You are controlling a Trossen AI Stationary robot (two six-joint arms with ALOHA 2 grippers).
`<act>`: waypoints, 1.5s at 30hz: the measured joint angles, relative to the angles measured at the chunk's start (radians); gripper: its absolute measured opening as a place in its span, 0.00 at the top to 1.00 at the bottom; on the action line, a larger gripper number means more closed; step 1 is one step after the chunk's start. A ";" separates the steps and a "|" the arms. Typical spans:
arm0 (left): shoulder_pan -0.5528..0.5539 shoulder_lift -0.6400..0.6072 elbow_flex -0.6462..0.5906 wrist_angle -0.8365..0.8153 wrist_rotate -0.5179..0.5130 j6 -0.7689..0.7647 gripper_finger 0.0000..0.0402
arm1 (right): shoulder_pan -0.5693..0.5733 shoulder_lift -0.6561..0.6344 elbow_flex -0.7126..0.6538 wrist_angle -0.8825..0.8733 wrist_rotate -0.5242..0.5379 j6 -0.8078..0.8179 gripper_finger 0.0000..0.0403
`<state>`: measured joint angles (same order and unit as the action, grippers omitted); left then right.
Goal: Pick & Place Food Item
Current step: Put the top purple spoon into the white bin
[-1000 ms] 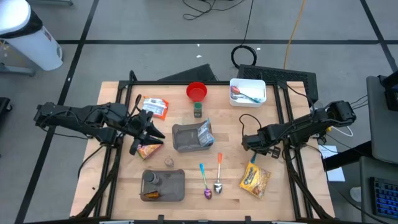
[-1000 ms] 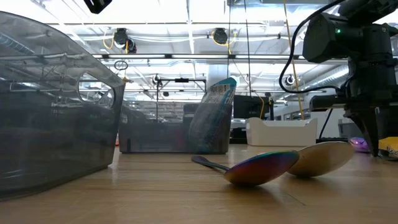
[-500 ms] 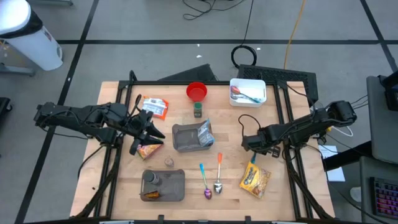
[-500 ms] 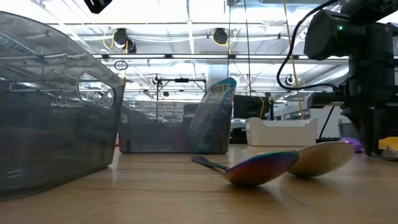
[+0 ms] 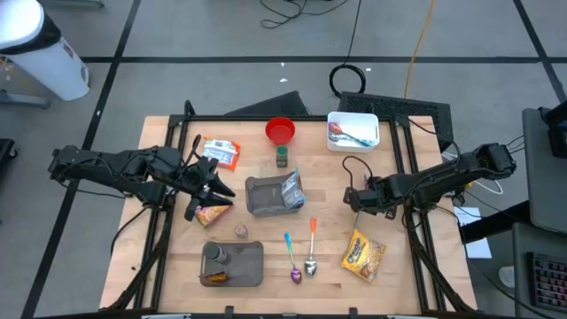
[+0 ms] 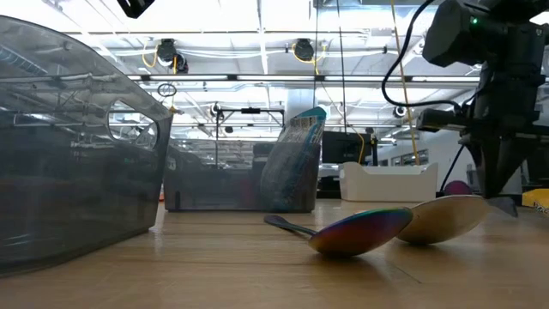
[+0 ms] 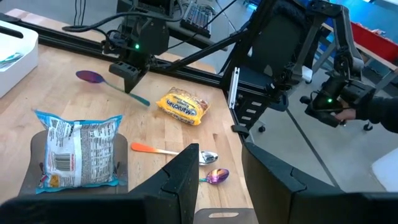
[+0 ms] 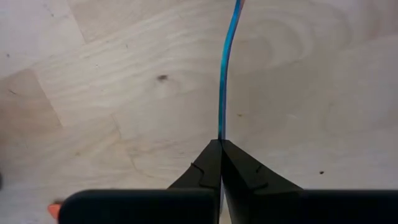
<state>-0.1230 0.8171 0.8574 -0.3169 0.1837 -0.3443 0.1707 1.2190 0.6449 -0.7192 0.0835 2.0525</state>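
My right gripper [image 5: 356, 204] stands at the table's right side, pointing steeply down, shut on a spoon with a teal handle [image 7: 138, 96] and a purple bowl [image 7: 90, 76]. A yellow food packet [image 5: 364, 255] lies flat on the table nearer the front edge. A chips bag [image 5: 291, 189] stands leaning inside a grey bin [image 5: 264, 197] at mid-table. My left gripper [image 5: 215, 188] hovers left of that bin, above an orange packet [image 5: 213, 213]. It is open, with nothing between its fingers [image 7: 186, 180]. My right gripper pinches the spoon's teal handle [image 8: 222, 132] between its two fingers, partway along it. The fingers come from above and lie across the handle. The purple bowl end [image 6: 457, 187] is off the table; whether the handle's free end touches the wood I cannot tell.
Two more spoons [image 5: 301, 257] lie near the front edge, beside a second grey bin [image 5: 233, 263]. A red bowl [image 5: 280, 130], a white tray [image 5: 353, 130] and another packet [image 5: 220, 152] sit toward the far edge. Bare wood lies around the yellow packet.
My right gripper, shut on the spoon throughout, has risen a little and tipped. The spoon has swung with it, and its purple bowl now stands higher above the table than a second ago.
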 joint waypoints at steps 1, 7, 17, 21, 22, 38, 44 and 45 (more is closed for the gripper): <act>0.000 0.000 0.000 0.000 0.000 0.000 0.68 | 0.000 0.000 0.000 -0.002 -0.001 0.000 0.99; 0.000 0.000 0.000 0.000 0.000 -0.001 0.68 | 0.000 0.000 0.000 -0.007 -0.003 0.002 1.00; 0.000 0.000 0.000 0.000 -0.001 -0.001 0.68 | 0.000 -0.001 0.001 -0.007 -0.007 0.012 1.00; 0.000 0.000 0.000 0.000 -0.001 -0.001 0.68 | 0.000 -0.001 0.001 -0.013 -0.010 0.021 1.00; 0.000 0.000 0.000 0.000 -0.001 0.000 0.68 | 0.000 -0.001 0.001 -0.018 -0.012 0.029 1.00; 0.000 0.000 0.000 -0.001 -0.001 0.000 0.68 | 0.000 0.008 0.003 0.003 -0.029 -0.028 1.00; 0.000 0.000 0.000 -0.001 -0.002 0.002 0.68 | 0.000 0.008 0.003 0.003 -0.020 -0.043 1.00; 0.000 0.000 0.000 -0.001 -0.002 0.002 0.68 | 0.000 0.008 0.003 0.010 -0.006 -0.043 1.00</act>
<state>-0.1230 0.8173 0.8574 -0.3176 0.1822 -0.3424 0.1703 1.2266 0.6476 -0.7093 0.0779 2.0090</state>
